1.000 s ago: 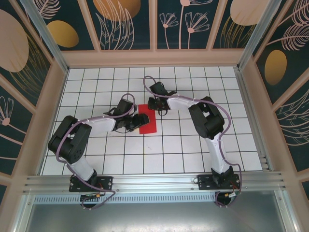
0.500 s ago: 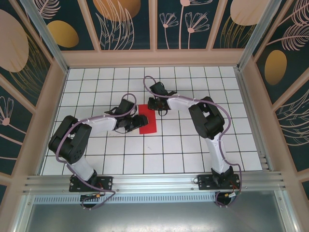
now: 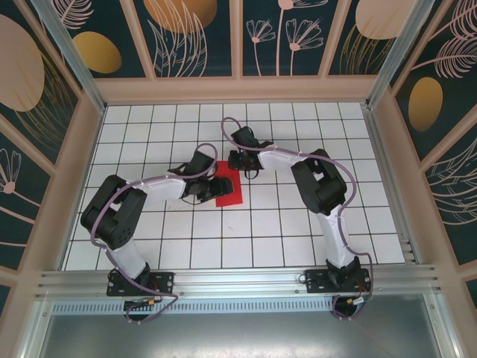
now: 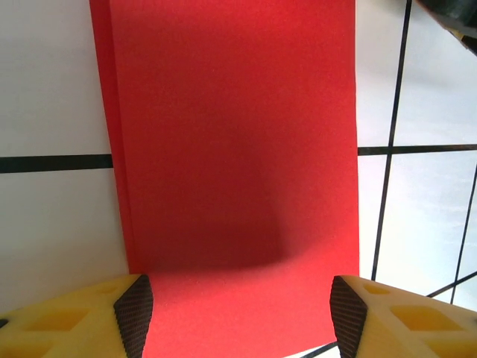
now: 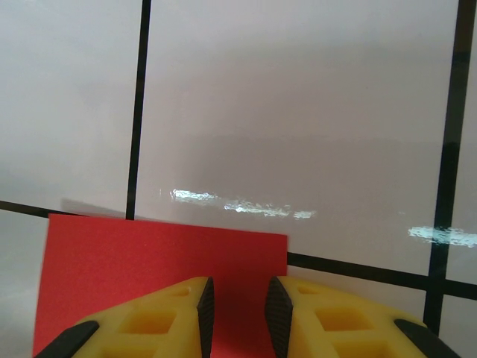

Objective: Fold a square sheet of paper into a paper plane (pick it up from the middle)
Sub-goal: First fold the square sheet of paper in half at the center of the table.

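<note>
The square sheet of paper lies flat on the white tiled table as a red rectangle folded in half, not in the shape of a paper plane. A doubled edge runs along its left side in the left wrist view. My left gripper is open just above one short end, and its fingers straddle the full width of the paper. My right gripper hovers low over the opposite end of the paper. Its jaws stand a narrow gap apart with only flat paper showing between them.
Black grid lines cross the table. Both forearms converge over the middle of the table, with the grippers less than one tile apart. Wooden walls ring the table, and an aluminium rail runs along the near edge.
My left gripper has turned a little and come down slightly over the paper. The right arm and the paper have not moved.
</note>
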{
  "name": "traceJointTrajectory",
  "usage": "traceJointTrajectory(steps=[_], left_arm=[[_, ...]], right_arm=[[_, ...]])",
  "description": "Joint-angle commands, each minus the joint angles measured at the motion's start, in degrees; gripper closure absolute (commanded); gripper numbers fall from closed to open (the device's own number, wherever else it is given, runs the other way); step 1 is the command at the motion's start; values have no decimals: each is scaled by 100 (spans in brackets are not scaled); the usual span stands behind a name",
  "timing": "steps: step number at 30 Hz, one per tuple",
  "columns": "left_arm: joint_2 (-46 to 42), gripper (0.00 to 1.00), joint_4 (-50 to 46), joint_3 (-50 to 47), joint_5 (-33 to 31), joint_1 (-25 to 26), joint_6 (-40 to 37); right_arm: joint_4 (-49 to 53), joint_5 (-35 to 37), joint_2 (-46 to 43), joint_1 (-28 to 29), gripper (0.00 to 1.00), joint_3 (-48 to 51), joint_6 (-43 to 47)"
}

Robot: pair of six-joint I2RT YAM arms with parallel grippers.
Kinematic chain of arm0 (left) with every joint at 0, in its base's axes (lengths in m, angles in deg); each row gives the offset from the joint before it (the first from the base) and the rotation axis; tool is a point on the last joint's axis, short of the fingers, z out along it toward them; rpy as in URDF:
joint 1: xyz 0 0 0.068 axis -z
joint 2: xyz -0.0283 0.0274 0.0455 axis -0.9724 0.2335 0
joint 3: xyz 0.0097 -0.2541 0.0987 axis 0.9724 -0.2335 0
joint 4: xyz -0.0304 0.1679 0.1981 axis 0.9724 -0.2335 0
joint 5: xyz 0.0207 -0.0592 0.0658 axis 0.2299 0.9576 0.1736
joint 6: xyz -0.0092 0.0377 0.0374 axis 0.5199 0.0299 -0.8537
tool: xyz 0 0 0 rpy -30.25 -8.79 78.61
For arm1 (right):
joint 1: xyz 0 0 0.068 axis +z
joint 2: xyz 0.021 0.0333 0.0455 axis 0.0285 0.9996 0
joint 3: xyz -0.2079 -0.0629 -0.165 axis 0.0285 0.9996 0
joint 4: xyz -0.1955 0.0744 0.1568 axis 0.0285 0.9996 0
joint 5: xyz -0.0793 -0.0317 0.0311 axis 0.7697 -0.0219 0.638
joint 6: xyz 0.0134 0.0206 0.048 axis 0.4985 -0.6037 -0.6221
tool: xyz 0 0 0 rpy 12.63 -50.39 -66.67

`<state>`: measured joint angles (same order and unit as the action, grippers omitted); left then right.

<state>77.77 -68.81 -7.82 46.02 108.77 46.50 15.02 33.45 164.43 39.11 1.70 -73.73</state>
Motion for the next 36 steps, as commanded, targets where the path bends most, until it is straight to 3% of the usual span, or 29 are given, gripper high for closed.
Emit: traceJointTrajectory(steps=[1, 13, 26, 36], left_arm=[[126, 33, -315, 129, -199, 29, -144], [126, 34, 278, 62, 303, 31, 33], [101, 38, 966, -112, 245, 31, 222], [-325, 37, -124, 83, -1021, 32, -112]], right_arm=[[450, -61, 443, -3, 68, 360, -113], [434, -81, 443, -4, 68, 415, -112], [358, -141, 391, -3, 68, 558, -148], [344, -148, 393, -12, 68, 611, -148]])
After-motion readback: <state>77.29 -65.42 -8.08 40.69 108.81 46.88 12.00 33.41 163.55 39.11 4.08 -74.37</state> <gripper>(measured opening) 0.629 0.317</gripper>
